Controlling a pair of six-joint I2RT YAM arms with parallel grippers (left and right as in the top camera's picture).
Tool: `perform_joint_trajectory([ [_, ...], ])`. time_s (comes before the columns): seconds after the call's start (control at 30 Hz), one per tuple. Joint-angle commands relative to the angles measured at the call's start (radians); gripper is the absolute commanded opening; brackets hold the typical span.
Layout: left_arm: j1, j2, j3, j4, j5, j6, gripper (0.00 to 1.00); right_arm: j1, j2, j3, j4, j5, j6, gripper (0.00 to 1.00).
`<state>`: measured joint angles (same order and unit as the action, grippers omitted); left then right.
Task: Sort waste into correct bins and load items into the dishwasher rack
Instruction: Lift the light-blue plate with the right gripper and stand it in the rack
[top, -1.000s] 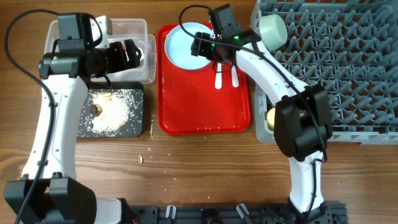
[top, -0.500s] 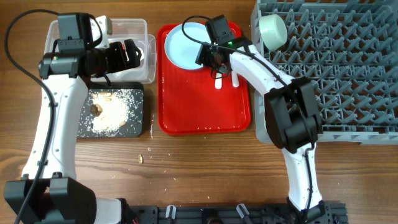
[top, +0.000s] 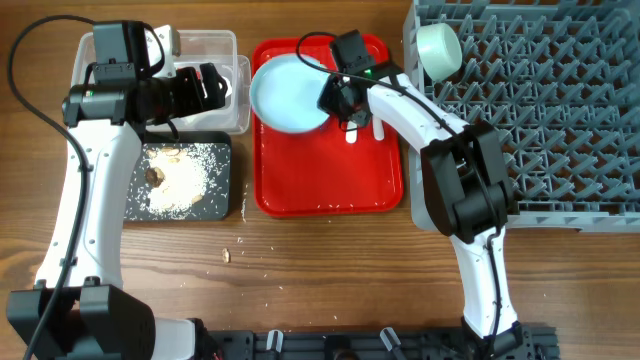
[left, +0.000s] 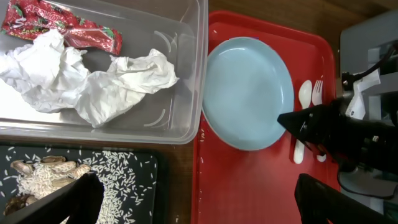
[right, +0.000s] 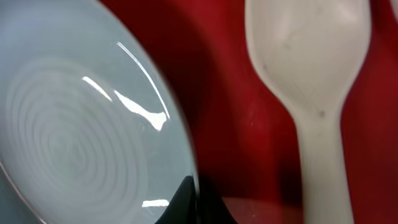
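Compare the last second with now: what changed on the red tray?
The right end effector shifted to the plate's right rim, and the plate slid left to the tray's left edge. The left end effector and the spoon stayed put.

Plate (right: 74, 143): smooth and glossy, faint concentric rings. Spoon (right: 311, 74) at its 3 o'clock: white plastic, matt, lightly specked. Red tray (top: 330, 180): shiny plastic. Tub (left: 186, 62): clear plastic. Tissue (left: 124, 81): crumpled paper. Wrapper (left: 62, 28), tub's 11 o'clock: glossy film. Table (top: 330, 270): grained wood.
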<state>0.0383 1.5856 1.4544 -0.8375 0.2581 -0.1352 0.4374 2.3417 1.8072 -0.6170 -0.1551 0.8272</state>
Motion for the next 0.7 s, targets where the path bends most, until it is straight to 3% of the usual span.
perform_joint_trajectory([
  [0.0,-0.003,-0.002,0.016,0.002,-0.005,0.008,1.00,-0.018,-0.020,0.003,-0.008,-0.092,-0.098,0.04],
  [0.27,-0.003,-0.002,0.016,0.002,-0.005,0.008,1.00,-0.057,-0.311,0.007,-0.065,0.007,-0.396,0.04],
  [0.5,-0.003,-0.002,0.016,0.002,-0.005,0.008,1.00,-0.127,-0.569,0.006,-0.269,0.568,-0.550,0.04],
  [0.67,-0.003,-0.002,0.016,0.002,-0.005,0.008,1.00,-0.184,-0.598,0.004,-0.377,0.886,-0.702,0.04],
])
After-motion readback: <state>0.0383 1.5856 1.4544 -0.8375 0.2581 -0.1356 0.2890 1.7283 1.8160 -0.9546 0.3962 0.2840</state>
